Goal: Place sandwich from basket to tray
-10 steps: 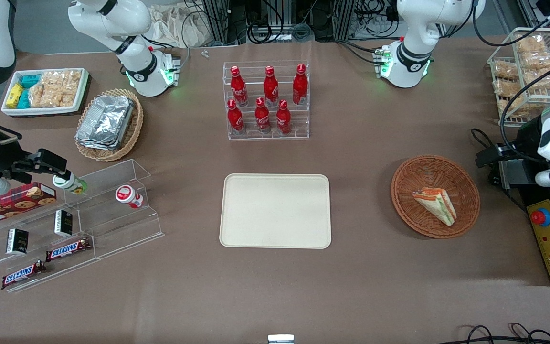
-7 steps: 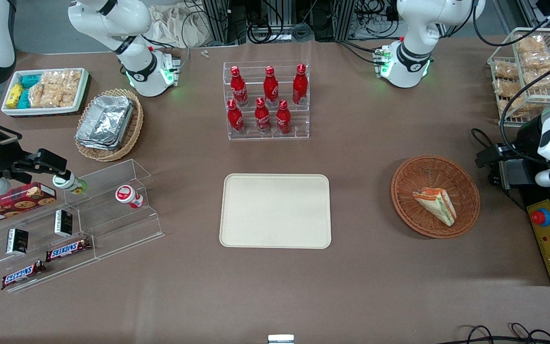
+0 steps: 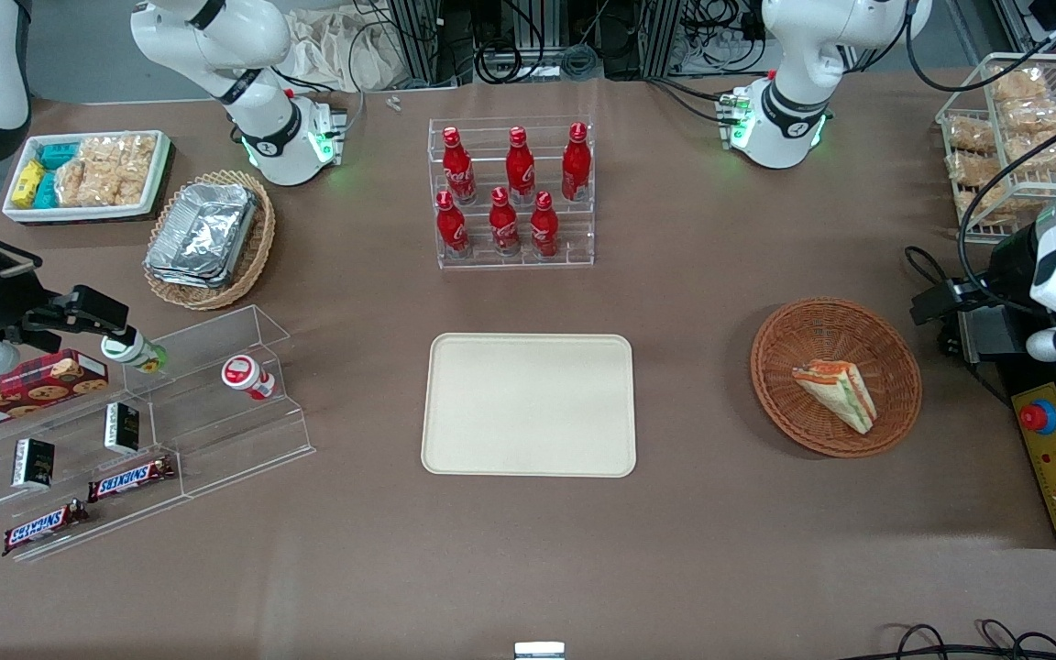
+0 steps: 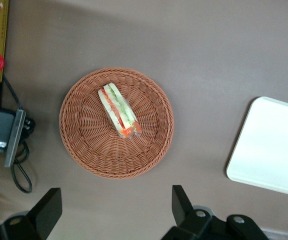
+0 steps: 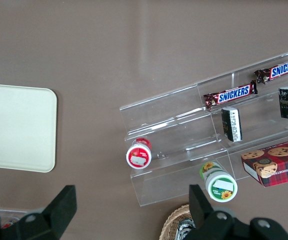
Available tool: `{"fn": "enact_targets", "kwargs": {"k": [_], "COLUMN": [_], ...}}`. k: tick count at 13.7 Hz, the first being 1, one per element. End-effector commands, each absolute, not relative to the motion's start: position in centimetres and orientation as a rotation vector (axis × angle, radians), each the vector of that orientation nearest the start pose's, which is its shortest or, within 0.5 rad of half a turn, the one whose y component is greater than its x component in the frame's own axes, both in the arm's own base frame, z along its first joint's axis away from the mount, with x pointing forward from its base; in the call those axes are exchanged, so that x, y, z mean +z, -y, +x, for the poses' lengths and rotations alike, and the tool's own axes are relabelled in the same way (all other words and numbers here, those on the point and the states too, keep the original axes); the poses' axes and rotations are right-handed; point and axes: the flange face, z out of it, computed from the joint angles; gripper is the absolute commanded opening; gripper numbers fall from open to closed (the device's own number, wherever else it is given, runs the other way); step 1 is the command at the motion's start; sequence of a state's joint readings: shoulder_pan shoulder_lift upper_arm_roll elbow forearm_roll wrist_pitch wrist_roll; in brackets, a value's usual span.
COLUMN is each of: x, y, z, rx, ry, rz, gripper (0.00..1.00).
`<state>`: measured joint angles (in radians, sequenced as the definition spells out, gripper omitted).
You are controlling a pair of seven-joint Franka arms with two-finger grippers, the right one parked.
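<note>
The sandwich (image 3: 835,394) (image 4: 118,110), a pale wedge with orange and green filling, lies in the round reddish-brown wicker basket (image 3: 771,357) (image 4: 84,150). The beige tray (image 3: 528,403) (image 4: 269,150) (image 5: 14,125) lies flat at the table's middle, bare. My left gripper (image 3: 950,316) (image 4: 115,210) hangs high above the table beside the basket, toward the working arm's end. It is open, its black fingers (image 4: 49,210) spread wide with nothing between them, and it touches neither basket nor sandwich.
A yellow control box (image 3: 1055,458) with a red button sits at the table's edge by the basket. A rack of red bottles (image 3: 514,192) stands farther from the front camera than the tray. A wire rack of snacks (image 3: 1005,137) and an acrylic shelf (image 3: 125,431) flank the table's ends.
The left arm has shifted very slightly toward the basket. The sandwich, basket and tray have not moved.
</note>
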<state>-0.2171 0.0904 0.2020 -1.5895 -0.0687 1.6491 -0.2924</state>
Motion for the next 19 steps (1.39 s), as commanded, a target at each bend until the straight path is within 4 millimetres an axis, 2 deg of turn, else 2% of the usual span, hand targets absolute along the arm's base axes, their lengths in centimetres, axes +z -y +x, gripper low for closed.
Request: {"fn": "enact_targets", "kwargs": {"k": [1, 4, 6, 9, 12, 16, 19], "x": [54.6, 49.3, 45.8, 40.0, 35.1, 32.3, 31.1], "y": [1.6, -0.6, -0.7, -0.9, -0.7, -0.4, 0.4], "z": [58.7, 58.8, 58.5, 58.1, 58.6, 59.4, 59.8], "rx": [0.077, 0.055, 0.044, 0.025, 0.074, 0.07, 0.051], "ry": [0.628, 0.845, 0.975, 1.075, 1.196, 1.258, 1.256], "rz": [-3.112, -3.03, -2.987, -2.953, -2.883, -2.869, -2.879], "gripper": [0.95, 0.95, 0.95, 0.95, 0.95, 0.95, 0.95]}}
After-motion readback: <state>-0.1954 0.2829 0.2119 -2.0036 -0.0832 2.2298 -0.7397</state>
